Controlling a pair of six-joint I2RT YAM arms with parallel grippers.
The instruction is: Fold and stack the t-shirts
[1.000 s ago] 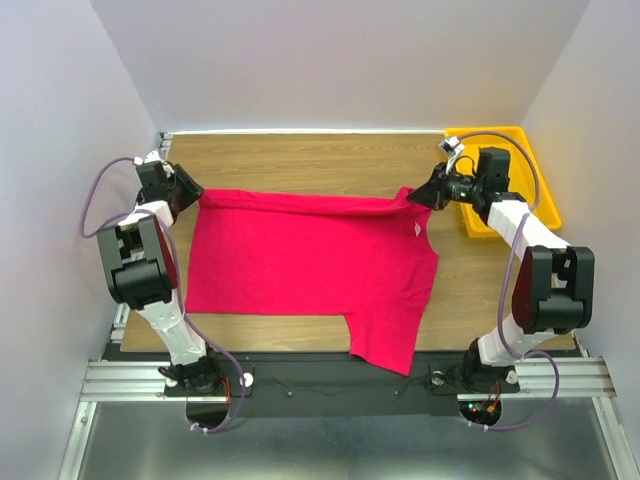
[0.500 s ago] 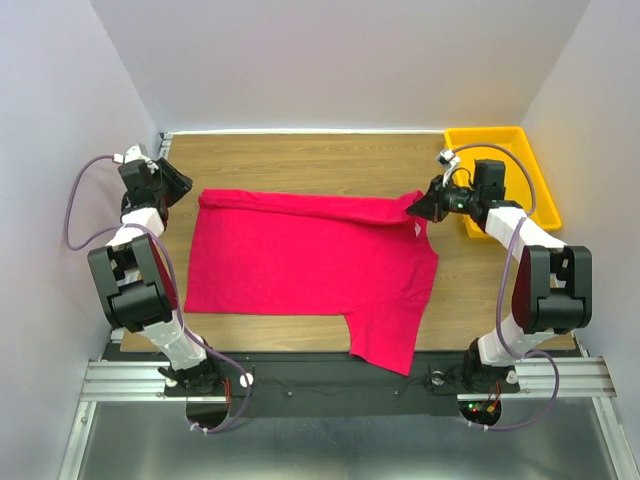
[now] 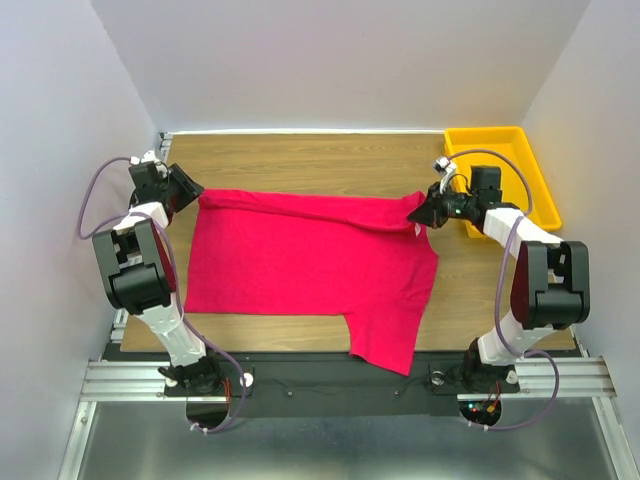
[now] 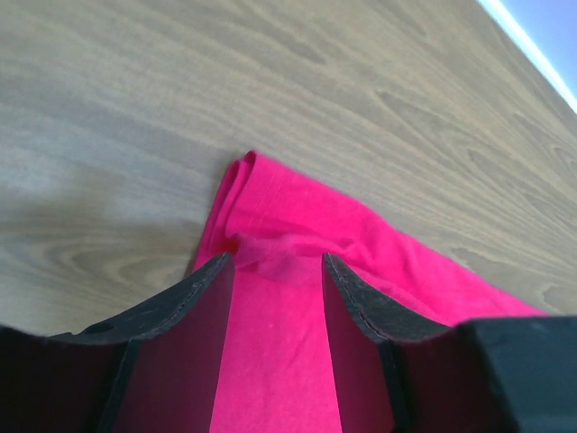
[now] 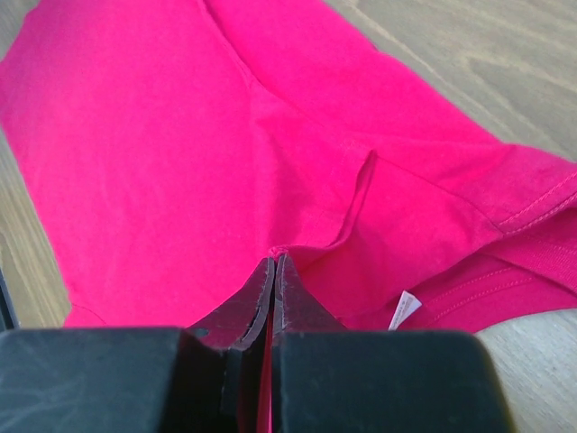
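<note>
The crimson-pink t-shirt (image 3: pixel 300 255) lies spread across the wooden table, one part hanging over the near edge. Its far edge is folded over. My left gripper (image 3: pixel 186 187) is open at the shirt's far left corner, its fingers (image 4: pixel 194 298) straddling the cloth (image 4: pixel 288 234) without pinching it. My right gripper (image 3: pixel 418 212) is shut on a pinch of the shirt (image 5: pixel 225 135) at its far right corner, next to the white neck label (image 5: pixel 406 309).
A yellow plastic tray (image 3: pixel 535 160) stands at the far right corner, just behind the right arm. The wooden table (image 3: pixel 300 155) is bare behind the shirt. White walls close in on both sides.
My left gripper drew back to the far left, then returned to the shirt's corner. My right gripper moved slightly down and nearer with the cloth.
</note>
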